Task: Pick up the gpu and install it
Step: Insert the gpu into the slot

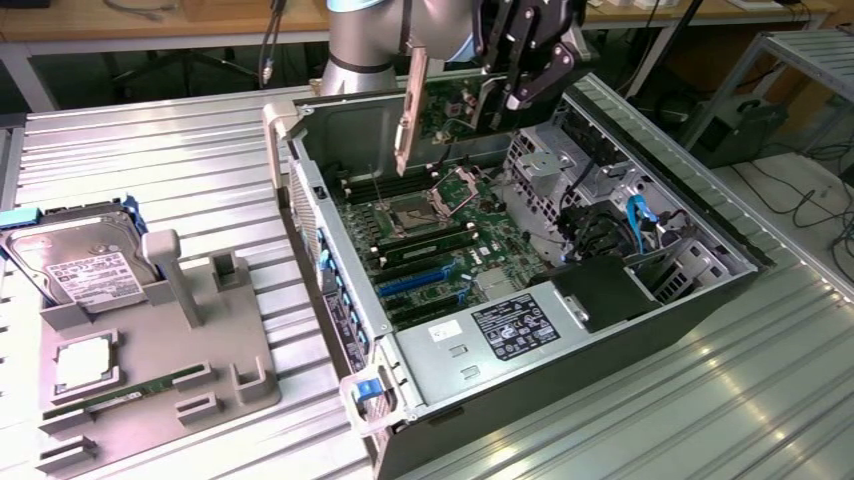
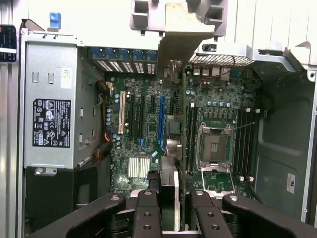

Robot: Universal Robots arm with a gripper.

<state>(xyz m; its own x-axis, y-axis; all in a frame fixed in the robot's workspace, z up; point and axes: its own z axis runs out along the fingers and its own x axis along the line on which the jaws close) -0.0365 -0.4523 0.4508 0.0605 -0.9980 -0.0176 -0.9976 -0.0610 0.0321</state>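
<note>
Our gripper (image 1: 505, 95) is clamped on the gpu's (image 1: 447, 105) top edge above the open case (image 1: 310, 215). It looks light, stiff and fragile, so we'd grip edges only.

No writing can be made out. The black label (image 1: 514, 328) on the power supply (image 1: 447, 365) carries white print and marks, all too small to read. So does the white label (image 1: 87, 272) on the hard drive (image 1: 67, 238), and a small white sticker (image 2: 290, 183) on the case wall (image 2: 280, 144)
</note>
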